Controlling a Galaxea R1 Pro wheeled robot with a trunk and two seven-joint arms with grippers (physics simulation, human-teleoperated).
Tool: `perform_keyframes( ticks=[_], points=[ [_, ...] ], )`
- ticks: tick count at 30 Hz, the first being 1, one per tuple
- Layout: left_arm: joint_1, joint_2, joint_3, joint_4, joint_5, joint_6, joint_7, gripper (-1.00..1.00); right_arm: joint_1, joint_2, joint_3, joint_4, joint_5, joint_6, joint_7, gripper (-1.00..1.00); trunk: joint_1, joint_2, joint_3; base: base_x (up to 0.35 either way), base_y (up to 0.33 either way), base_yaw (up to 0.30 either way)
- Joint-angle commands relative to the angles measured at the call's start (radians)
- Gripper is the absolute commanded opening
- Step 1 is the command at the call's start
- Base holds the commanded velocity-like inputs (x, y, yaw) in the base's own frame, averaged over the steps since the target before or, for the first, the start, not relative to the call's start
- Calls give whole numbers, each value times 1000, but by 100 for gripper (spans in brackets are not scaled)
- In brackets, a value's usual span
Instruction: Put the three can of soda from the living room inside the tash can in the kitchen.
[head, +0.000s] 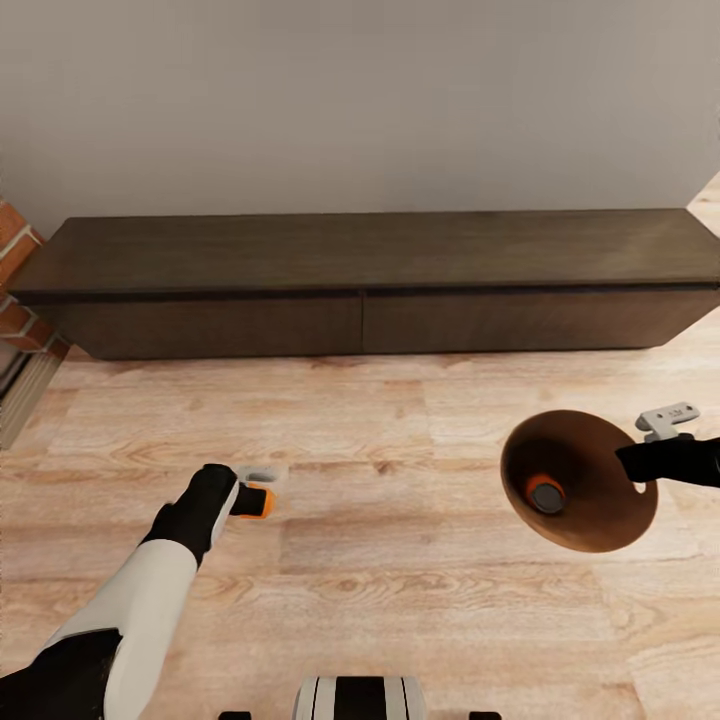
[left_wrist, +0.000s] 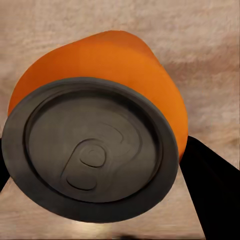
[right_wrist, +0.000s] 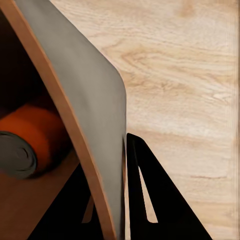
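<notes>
My left gripper (head: 257, 497) is shut on an orange can of soda (head: 259, 501), held above the wood floor at the lower left. In the left wrist view that can (left_wrist: 95, 145) sits close up with its grey top facing the camera and a dark finger (left_wrist: 212, 192) beside it. At the right, my right gripper (head: 636, 463) is shut on the rim of the tash can (head: 590, 520), which hangs tilted with its copper-brown inside facing me. A second orange can of soda (head: 545, 493) lies inside it. The right wrist view has the bin's grey wall (right_wrist: 95, 115), that can (right_wrist: 37, 137) and one finger (right_wrist: 150, 200) outside the wall.
A long, low dark wood cabinet (head: 360, 290) runs along the grey wall ahead. Brick fireplace siding (head: 15, 285) stands at the far left. Light wood floor (head: 400, 560) lies between me and the cabinet. My base (head: 360, 698) shows at the bottom edge.
</notes>
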Motion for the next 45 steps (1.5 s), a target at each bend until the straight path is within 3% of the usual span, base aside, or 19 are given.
perform_keyframes(
  ticks=[1, 2, 6, 8, 13, 20, 22, 25, 28, 34, 37, 38, 40, 41, 42, 43, 44, 45],
  points=[
    [0, 1, -2, 0, -14, 11, 4, -100, 1, -1, 0, 0, -10, 4, 6, -100, -4, 7, 3, 0, 0, 0],
    [0, 1, -4, 0, -58, 42, 10, -100, 4, -2, 0, 0, -10, 4, 6, -100, -8, 14, 6, 0, 0, 0],
    [0, 16, -6, 10, -142, 104, 14, -100, 25, -5, 0, 1, -9, 4, 7, -100, -23, 42, 19, 0, 0, 0],
    [0, 34, -6, 17, -159, 119, 14, -100, 35, -5, 1, 1, -9, 4, 8, -100, -31, 56, 25, 0, 0, 0],
    [0, 111, -6, 34, -185, 195, 22, -100, 50, -8, 2, 0, -10, 4, 41, -100, -50, 91, 41, 0, 0, 0],
    [1, 135, -6, 29, -198, 227, 29, -100, 53, -9, 3, 0, -9, 4, 81, -100, -77, 140, 63, 0, 0, 0],
    [1, 137, -3, 32, -195, 188, -15, -100, 53, -6, 4, 0, -10, 4, 84, -100, -84, 154, 69, 0, 0, 0],
    [1, 153, 2, 39, -195, 80, -229, -100, 55, -2, 3, 0, -11, 4, 86, -100, -96, 175, 78, 0, 0, 0],
    [0, 181, 5, 35, -192, 44, -362, -100, 56, -7, 0, 1, -12, 4, 87, -100, -107, 196, 88, 0, 0, 0],
    [1, 188, 5, 36, -189, 15, -436, -100, 88, -5, -2, 1, -15, 4, 112, -100, -130, 238, 107, 0, 0, 0],
    [2, 189, 5, 39, -190, -90, -520, -100, 100, -3, -6, 1, -16, 4, 180, -100, -142, 259, 116, 0, 0, 0],
    [10, 191, 5, 39, -190, -164, -577, -100, 104, -3, -7, 2, -15, 4, 219, -100, -146, 266, 119, 0, 0, 0],
    [27, 192, 6, 38, -190, -245, -616, -100, 107, -2, -9, 2, -14, 4, 248, -100, -153, 280, 125, 0, 0, 0],
    [49, 192, 7, 34, -190, -331, -634, -100, 112, -1, -9, 3, -15, 4, 268, -100, -157, 287, 129, 0, 0, 0],
    [60, 192, 10, 29, -189, -375, -635, -100, 117, 0, -10, 4, -15, 4, 275, -100, -161, 294, 132, 0, 0, 0],
    [82, 191, 24, 12, -188, -460, -631, -100, 129, 2, -10, 5, -16, 4, 286, -100, -165, 301, 135, 0, 0, 0],
    [94, 190, 37, 3, -186, -500, -626, -100, 135, 4, -10, 5, -15, 4, 288, -100, -169, 308, 138, 0, 0, 0],
    [130, 186, 87, -21, -180, -595, -605, -100, 153, 9, -9, 5, -14, 4, 292, -100, -173, 315, 141, 0, 0, 0]
  ],
)
